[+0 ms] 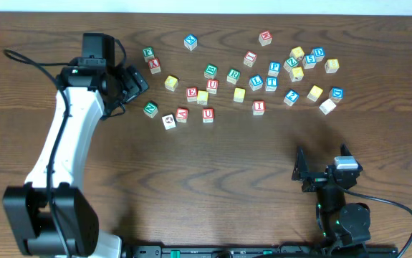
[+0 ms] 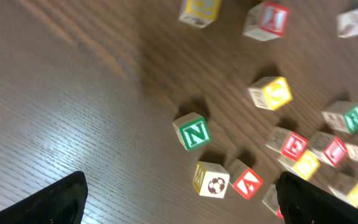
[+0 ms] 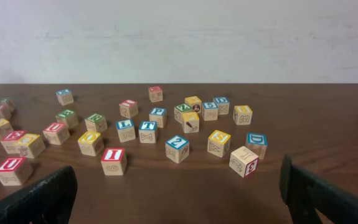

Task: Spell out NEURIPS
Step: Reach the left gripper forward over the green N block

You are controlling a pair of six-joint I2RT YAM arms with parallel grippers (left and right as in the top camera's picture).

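Before left fingers (image 2: 54, 202), green N (image 2: 194, 132)

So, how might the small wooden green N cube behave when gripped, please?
The small wooden green N cube looks rigid, so it probably won't deform. Its flat faces suggest sliding, not rolling. Probably light, being small.

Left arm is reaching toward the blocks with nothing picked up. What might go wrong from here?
The left pincer is open near the green N block, which has a ball-picture block and a red A block close beside it; closing on the N may knock them. The blue P block sits in a crowded cluster, probably leaving little finger room.
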